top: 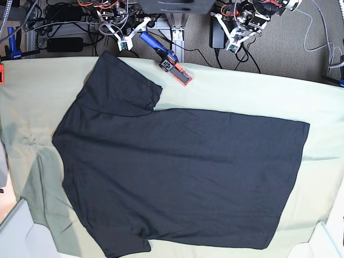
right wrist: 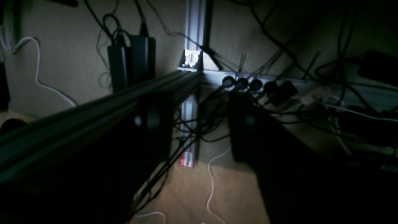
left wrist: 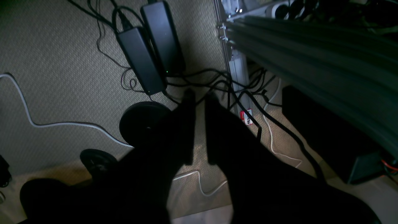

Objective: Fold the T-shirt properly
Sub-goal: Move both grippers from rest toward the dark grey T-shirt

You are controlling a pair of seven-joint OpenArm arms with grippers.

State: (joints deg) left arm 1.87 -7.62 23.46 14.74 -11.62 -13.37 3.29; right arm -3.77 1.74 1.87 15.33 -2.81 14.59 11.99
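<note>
The black T-shirt (top: 183, 172) lies spread flat on the table in the base view, plain side up. Its hem is at the right, one sleeve is at the upper left and the other at the lower left. Both grippers hang behind the table's back edge, away from the shirt. My left gripper (top: 236, 42) (left wrist: 199, 99) holds nothing, and a narrow gap shows between its dark fingers. My right gripper (top: 129, 35) (right wrist: 199, 124) stands about half open and holds nothing. Both wrist views look down at the floor, where the shirt is out of view.
A pale green cloth (top: 32, 97) covers the table under the shirt. A blue-handled tool with an orange end (top: 169, 59) lies at the back edge. White bin edges (top: 21, 231) show at the front corners. Power bricks (left wrist: 149, 53), cables and a metal frame (right wrist: 194, 31) fill the floor behind.
</note>
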